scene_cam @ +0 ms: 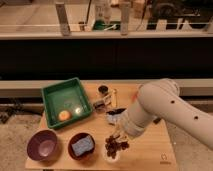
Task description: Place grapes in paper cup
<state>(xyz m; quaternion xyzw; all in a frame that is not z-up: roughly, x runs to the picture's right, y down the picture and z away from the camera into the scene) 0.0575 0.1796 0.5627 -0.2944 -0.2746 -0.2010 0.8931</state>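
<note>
The grapes [116,146], a dark knobbly bunch, hang right over the white paper cup [110,156] near the table's front edge and cover most of its mouth; only a bit of the cup's rim shows. I cannot tell whether they rest in it. My gripper [118,136] is directly above the grapes, shut on their top, at the end of the big white arm [155,110] that reaches in from the right.
A green tray [50,95] holding an orange round fruit [63,115] stands at the back left. Two maroon bowls sit front left, one empty [42,145], one holding a blue sponge [82,146]. A small dark cup [103,90] and small items stand behind the arm.
</note>
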